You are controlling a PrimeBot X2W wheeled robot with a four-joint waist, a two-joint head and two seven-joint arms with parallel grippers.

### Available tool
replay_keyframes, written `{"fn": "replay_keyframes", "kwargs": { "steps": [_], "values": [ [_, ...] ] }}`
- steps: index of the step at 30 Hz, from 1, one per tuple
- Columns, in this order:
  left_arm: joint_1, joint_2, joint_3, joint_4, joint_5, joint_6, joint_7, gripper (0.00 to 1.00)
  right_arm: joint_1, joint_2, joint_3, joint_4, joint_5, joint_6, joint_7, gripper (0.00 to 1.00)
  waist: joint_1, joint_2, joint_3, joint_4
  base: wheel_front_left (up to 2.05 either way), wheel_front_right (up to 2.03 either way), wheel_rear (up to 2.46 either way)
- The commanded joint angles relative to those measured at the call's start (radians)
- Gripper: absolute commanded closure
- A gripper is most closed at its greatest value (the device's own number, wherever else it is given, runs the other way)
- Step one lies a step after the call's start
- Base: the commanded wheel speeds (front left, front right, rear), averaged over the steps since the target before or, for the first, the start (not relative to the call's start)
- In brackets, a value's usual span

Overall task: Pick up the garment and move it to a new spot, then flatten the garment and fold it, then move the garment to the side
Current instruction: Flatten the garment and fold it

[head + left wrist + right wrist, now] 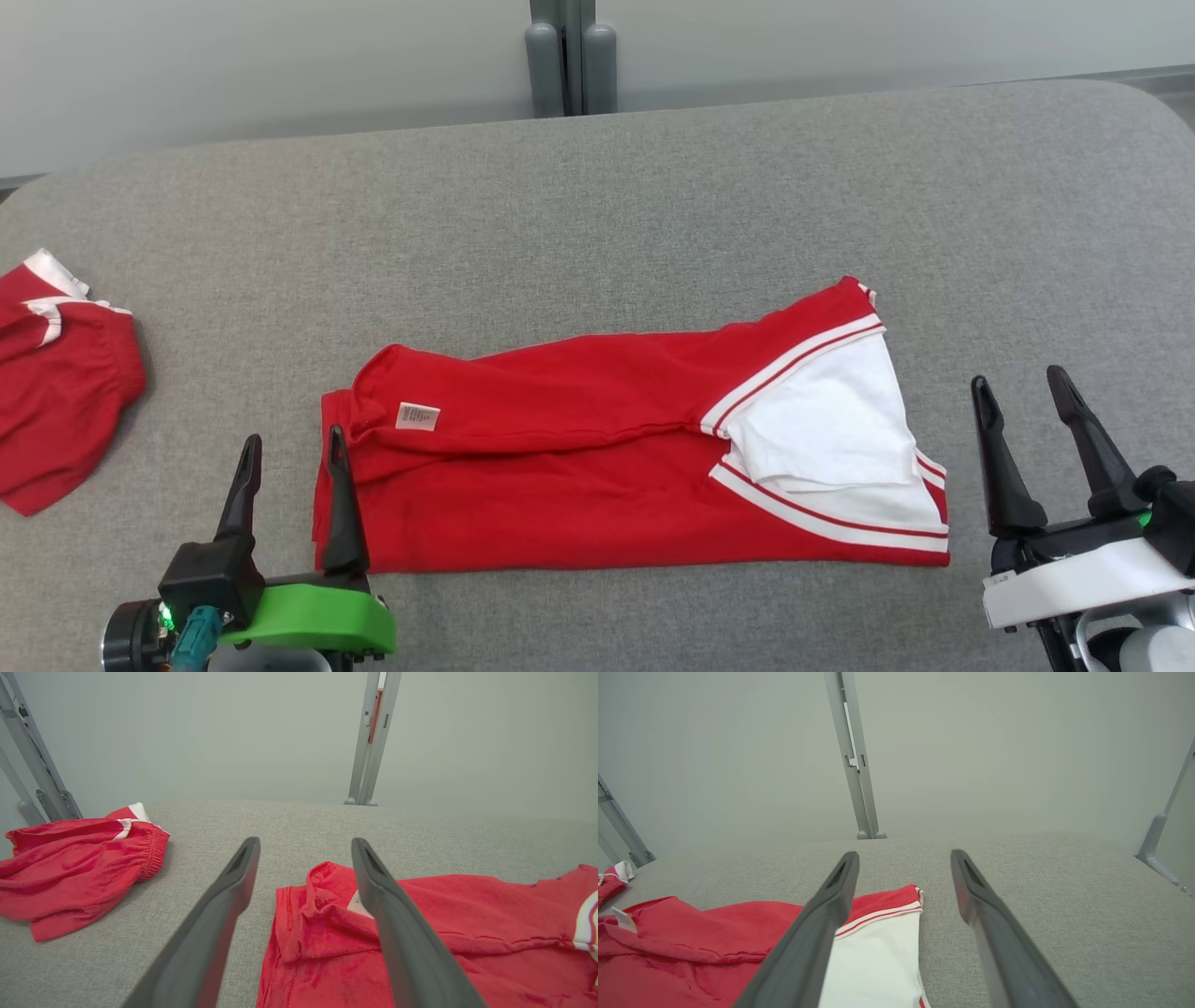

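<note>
A red garment (597,448) with white panels and stripes lies folded lengthwise in the middle of the grey table (597,205). Its waist end with a white label (417,416) points left; the white-trimmed end points right. My left gripper (291,453) hovers open at the garment's left edge, one finger over the red cloth, holding nothing. In the left wrist view the garment (467,933) sits under the right finger of the left gripper (303,847). My right gripper (1020,385) stands open to the right of the garment. Its wrist view shows the right gripper (903,858) beside the garment's white end (878,961).
A second red garment (56,392) with white trim lies crumpled at the table's left edge, also seen as red shorts (79,863) in the left wrist view. A grey post (569,56) stands behind the table's far edge against a pale wall.
</note>
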Motion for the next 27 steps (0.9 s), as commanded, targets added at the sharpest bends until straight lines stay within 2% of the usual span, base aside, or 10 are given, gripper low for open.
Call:
{"fn": "replay_keyframes", "kwargs": {
  "steps": [1, 8, 18, 27],
  "values": [
    [0.018, -0.008, 0.011, 0.009, 0.015, -0.011, -0.003, 0.00, 0.017, -0.001, 0.000, 0.008, -0.012, -0.001, 0.005, 0.00, 0.0001, -0.0001, -0.016, 0.003, 0.00, 0.00, 0.00],
    [0.044, -0.041, 0.050, 0.050, 0.051, -0.060, -0.003, 0.00, 0.042, 0.003, 0.011, 0.025, -0.024, -0.001, 0.016, 0.00, 0.0001, -0.0001, -0.039, 0.005, 0.00, 0.00, 0.00],
    [0.041, -0.071, 0.087, 0.077, 0.094, -0.101, -0.003, 0.00, 0.045, 0.005, 0.012, 0.041, -0.016, -0.001, 0.037, 0.00, 0.0001, -0.0001, -0.043, 0.011, 0.00, 0.00, 0.00],
    [-0.035, -0.098, 0.093, 0.080, 0.134, -0.140, -0.003, 0.00, 0.000, -0.036, 0.004, 0.133, 0.002, -0.001, 0.049, 0.00, 0.0001, -0.0001, 0.029, 0.052, 0.00, 0.00, 0.00]
  ]
}}
